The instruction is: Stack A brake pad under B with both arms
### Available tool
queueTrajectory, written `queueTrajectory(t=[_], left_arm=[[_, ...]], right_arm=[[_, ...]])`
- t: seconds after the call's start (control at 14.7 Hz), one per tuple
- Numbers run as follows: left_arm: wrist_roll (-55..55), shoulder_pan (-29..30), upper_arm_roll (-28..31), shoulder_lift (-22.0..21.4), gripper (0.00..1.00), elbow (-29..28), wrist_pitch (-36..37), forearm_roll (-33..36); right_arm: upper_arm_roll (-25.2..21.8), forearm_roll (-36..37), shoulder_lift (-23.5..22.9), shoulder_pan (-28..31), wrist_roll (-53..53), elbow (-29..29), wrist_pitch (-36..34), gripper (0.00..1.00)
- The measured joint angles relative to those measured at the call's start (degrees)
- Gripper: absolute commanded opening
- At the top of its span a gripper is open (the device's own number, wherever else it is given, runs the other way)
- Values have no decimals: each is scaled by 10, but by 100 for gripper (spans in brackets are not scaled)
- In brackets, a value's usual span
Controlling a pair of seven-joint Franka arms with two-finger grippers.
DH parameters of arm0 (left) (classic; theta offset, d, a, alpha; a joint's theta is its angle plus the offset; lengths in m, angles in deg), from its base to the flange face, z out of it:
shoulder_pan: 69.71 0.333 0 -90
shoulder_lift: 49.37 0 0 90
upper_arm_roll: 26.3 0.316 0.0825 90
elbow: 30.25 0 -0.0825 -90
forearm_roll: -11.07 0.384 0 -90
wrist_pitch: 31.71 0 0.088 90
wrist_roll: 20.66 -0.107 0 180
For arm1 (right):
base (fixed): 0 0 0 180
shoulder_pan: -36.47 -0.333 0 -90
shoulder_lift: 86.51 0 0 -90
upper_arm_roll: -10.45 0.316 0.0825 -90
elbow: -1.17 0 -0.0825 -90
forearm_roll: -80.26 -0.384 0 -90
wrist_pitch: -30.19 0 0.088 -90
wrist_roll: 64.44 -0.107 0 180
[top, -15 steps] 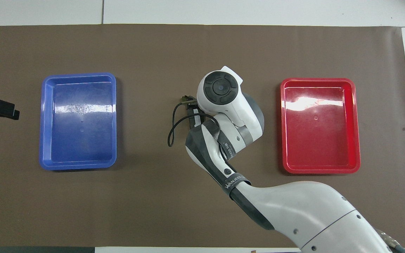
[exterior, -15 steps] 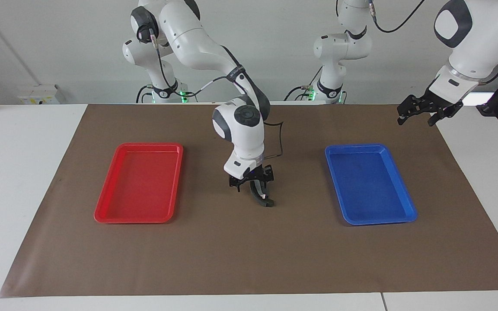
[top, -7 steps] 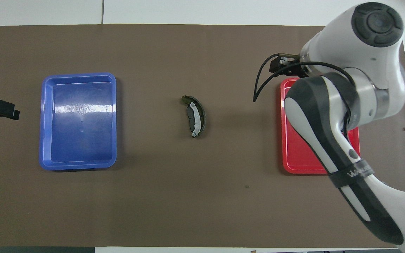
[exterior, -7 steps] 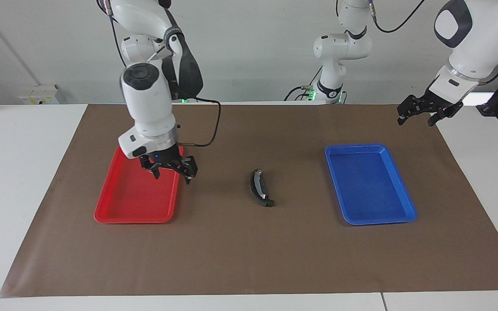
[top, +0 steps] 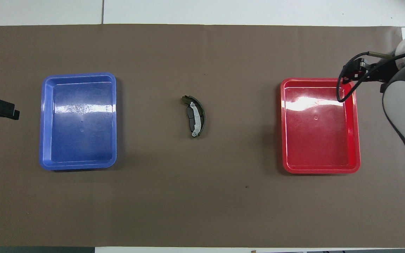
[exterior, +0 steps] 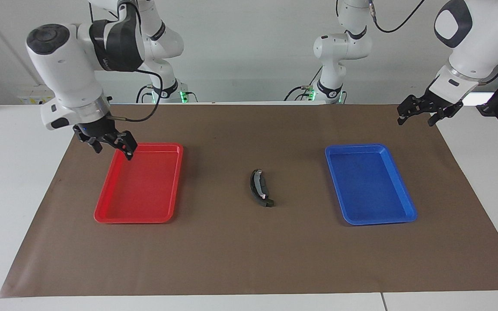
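I see B [exterior: 259,188] lying on pad A [top: 190,117] mid-table between the trays, long axis running toward the robots, both my hands well off, right hand [exterior: 110,144] open and empty, left hand [exterior: 419,113] open, waiting.

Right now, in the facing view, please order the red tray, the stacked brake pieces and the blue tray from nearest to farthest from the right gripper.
From the right gripper:
1. Red tray, at the right arm's end, partly under the gripper.
2. Brake pad stack, mid-table between the trays.
3. Blue tray, at the left arm's end.
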Motion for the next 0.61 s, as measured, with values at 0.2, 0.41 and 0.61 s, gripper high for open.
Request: queueTrajectory(t=[0.2, 0.41, 0.61], left_arm=[[0, 0, 0, 0, 100, 0, 0, 0], [0, 0, 0, 0, 100, 0, 0, 0], [0, 0, 0, 0, 100, 0, 0, 0]], right_arm=[[14, 0, 33, 56, 52, 0, -61, 100], [23, -1, 72, 79, 59, 12, -116, 100], [49, -1, 87, 86, 59, 26, -117, 100]])
